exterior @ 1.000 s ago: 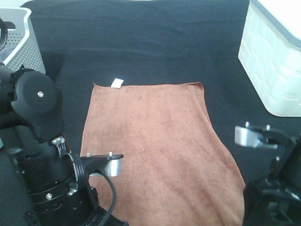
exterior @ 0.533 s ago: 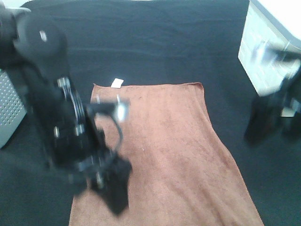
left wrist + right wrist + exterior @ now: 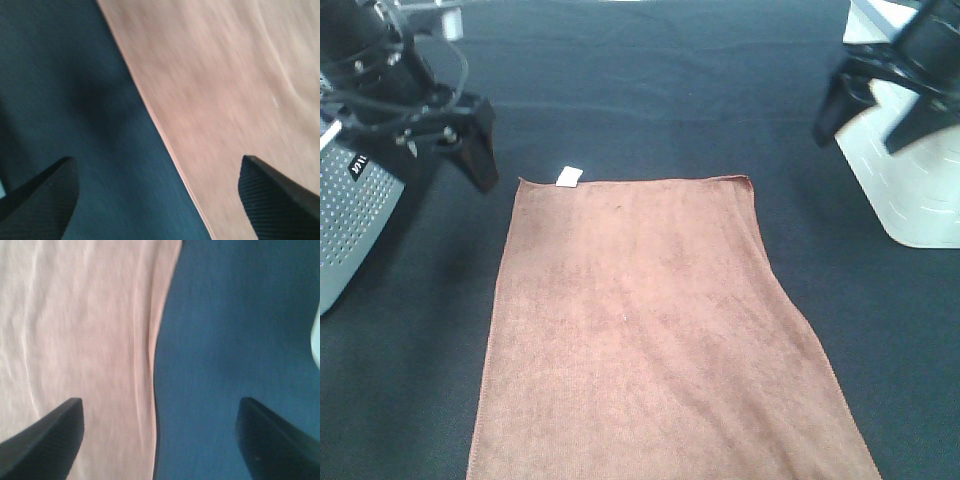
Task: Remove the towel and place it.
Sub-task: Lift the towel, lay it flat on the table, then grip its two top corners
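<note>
Brown towel (image 3: pixel 650 330) flat on black cloth (image 3: pixel 650 90). Left gripper (image 3: pixel 156 170) at ten o'clock, right gripper (image 3: pixel 160 407) at two, jaws apart, empty. Approach stage; next, pinch the far corners.

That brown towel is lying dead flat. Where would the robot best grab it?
The towel lies flat with no fold to catch, so its far edge is probably best: left gripper on the corner by the tag, right gripper on the other corner, each coming down from above and pinching the hem.
</note>
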Robot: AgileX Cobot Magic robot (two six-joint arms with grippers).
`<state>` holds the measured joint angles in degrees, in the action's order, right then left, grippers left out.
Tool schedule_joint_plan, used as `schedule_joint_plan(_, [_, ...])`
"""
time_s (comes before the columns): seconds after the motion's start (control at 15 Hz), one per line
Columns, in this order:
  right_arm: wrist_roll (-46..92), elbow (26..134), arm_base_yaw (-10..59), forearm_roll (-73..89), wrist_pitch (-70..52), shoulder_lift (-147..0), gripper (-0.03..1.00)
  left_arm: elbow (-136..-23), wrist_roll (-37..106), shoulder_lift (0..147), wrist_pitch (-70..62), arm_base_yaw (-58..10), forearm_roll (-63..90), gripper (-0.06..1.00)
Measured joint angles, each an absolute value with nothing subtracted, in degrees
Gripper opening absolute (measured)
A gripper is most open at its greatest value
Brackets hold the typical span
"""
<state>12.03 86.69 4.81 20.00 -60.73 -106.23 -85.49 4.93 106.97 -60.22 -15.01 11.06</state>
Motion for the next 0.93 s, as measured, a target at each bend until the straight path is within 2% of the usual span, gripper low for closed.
schedule_joint_plan(0.27, [13.3, 102.7, 4.8, 21.7, -65.8, -119.4, 0.80, -95.7, 5.3, 116.8, -59.8, -12.8, 11.2, 0.80])
schedule_joint_plan(0.47, [13.3, 110.9, 4.8, 21.2, -66.9, -127.7, 0.80, -103.5, 5.3, 125.2, -59.2, -12.7, 12.3, 0.80])
schedule_joint_plan(0.67, [13.3, 115.2, 4.8, 21.1, -66.8, -134.2, 0.80, -111.6, 5.3, 133.3, -58.7, -12.7, 12.3, 0.80])
schedule_joint_plan(0.93, [13.3, 115.7, 4.8, 20.8, -62.8, -138.8, 0.80, -117.2, 5.4, 140.5, -58.3, -12.7, 12.3, 0.80])
